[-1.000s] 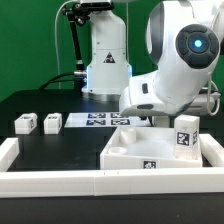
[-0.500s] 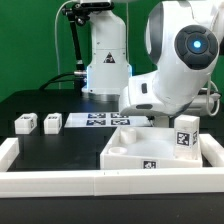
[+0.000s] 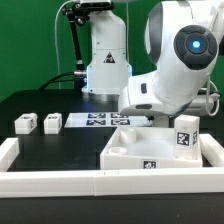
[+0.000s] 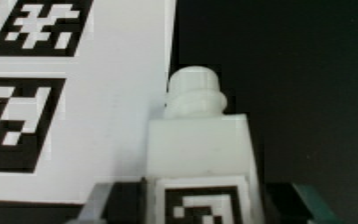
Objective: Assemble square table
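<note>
Wrist view has the leg block (image 4: pixel 202 150) lying right against the edge of the marker board (image 4: pixel 69 100), rounded peg pointing away from the wrist, and the gripper (image 4: pixel 206 207) looks clamped on its tagged end, pressed flush on both sides. Best play now, I reckon: lift straight up so nothing scrapes the board, keep the block level, then carry it to the square tabletop (image 3: pixel 140 148), which sits on the exterior camera's side of that board.

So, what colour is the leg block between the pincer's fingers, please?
White leg block, black-and-white tag; wrist view shows it best.
</note>
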Tool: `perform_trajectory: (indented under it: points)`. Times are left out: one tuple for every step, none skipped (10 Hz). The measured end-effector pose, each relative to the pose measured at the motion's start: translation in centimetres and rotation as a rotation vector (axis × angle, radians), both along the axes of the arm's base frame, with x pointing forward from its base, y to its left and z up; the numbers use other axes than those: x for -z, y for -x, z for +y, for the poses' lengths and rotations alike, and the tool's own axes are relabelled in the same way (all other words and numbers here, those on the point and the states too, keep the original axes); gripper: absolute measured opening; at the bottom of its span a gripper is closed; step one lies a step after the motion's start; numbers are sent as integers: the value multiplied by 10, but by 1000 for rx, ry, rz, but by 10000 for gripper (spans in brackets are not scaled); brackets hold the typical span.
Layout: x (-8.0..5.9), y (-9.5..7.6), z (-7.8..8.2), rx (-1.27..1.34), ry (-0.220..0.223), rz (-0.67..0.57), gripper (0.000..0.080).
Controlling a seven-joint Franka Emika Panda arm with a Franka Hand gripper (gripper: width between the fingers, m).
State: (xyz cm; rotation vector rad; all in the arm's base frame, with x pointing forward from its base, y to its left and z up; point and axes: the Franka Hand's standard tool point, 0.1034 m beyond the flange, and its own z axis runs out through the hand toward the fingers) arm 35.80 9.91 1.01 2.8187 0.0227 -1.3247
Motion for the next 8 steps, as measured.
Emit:
perform_trajectory:
  points:
    - [-1, 0, -1, 0, -3, 1, 285]
    - [-7, -3, -6, 5, -4, 0, 287]
    - [-18, -6, -8, 12, -8, 1, 287]
    - [-35, -9, -12, 21, -17, 13, 287]
    - [-55, -14, -18, 28, -24, 17, 287]
    - [-72, -20, -22, 36, -29, 15, 287]
    - [-90, -28, -25, 50, -40, 7, 287]
    - [-96, -34, -30, 64, -44, -11, 288]
